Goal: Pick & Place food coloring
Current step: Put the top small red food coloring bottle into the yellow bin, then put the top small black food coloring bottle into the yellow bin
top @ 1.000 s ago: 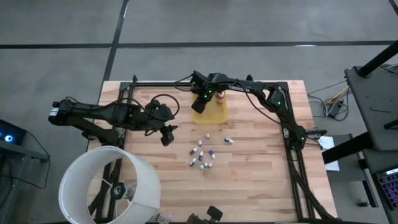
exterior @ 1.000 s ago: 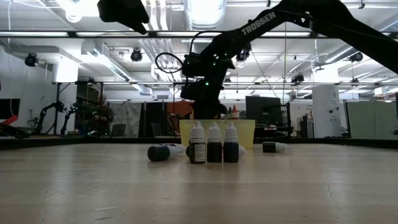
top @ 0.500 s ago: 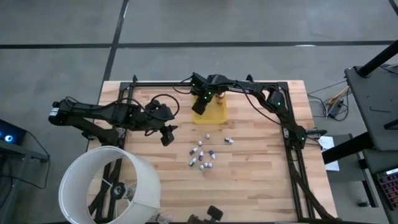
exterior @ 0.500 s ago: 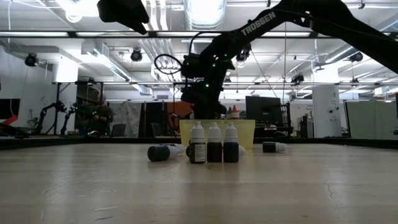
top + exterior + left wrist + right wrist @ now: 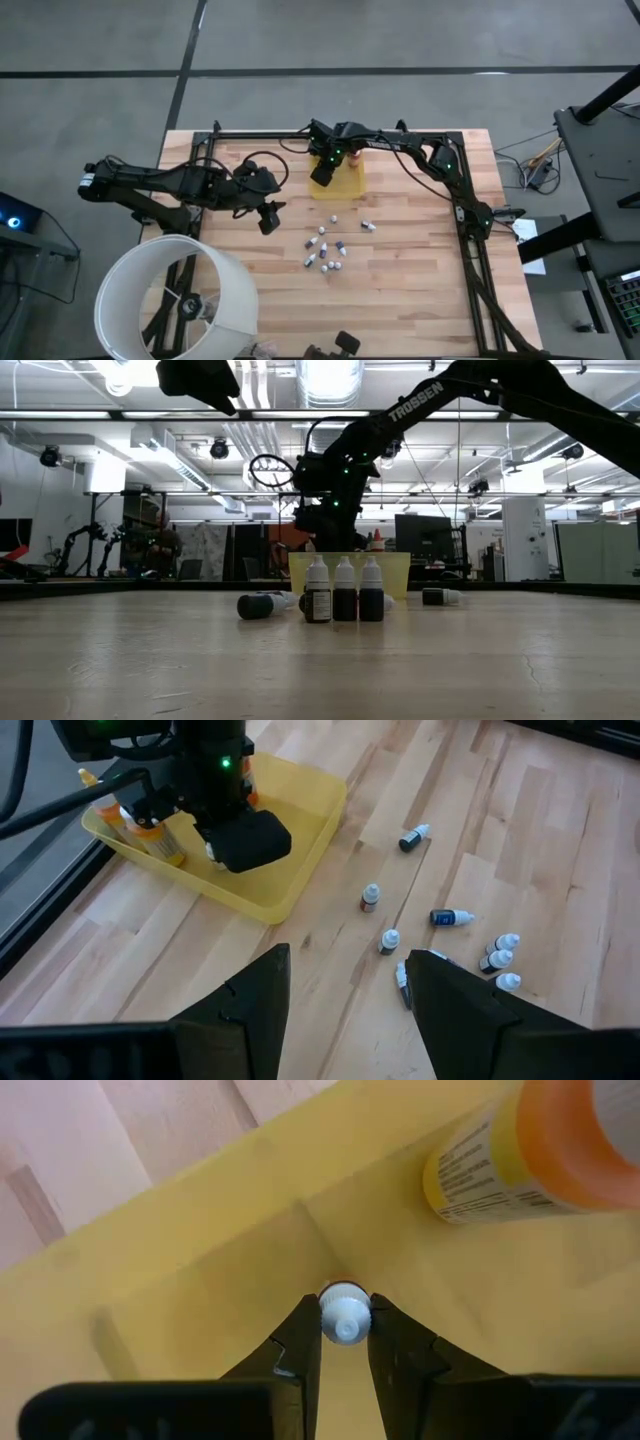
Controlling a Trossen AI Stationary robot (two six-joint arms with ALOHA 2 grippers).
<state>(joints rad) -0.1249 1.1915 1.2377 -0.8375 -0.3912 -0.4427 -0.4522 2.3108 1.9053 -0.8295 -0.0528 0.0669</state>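
Several food coloring bottles [image 5: 326,250] lie and stand loose on the wooden table's middle. In the low view, three of them [image 5: 345,590] stand upright in a row. A translucent yellow tray [image 5: 350,183] sits toward the far edge, with orange-labelled bottles [image 5: 160,835] inside it. My right gripper [image 5: 345,1328] points steeply down into the tray [image 5: 200,1280], shut on a small white-capped bottle. My left gripper [image 5: 345,1005] hovers open above the table left of the loose bottles [image 5: 440,935], with nothing between its fingers. My right gripper pinches the small bottle's white cap [image 5: 345,1308] between its two fingertips [image 5: 303,1342]. The fingers come from above, pointing down into the tray. The bottle hangs upright below them, and its cap hides its body. Whether its base rests on the tray floor cannot be told.
A large white round shade [image 5: 178,298] stands at the table's near left corner. Black frame rails [image 5: 470,230] run along the table's left, right and far sides. A larger orange bottle [image 5: 520,1150] stands in the tray close to the held one.
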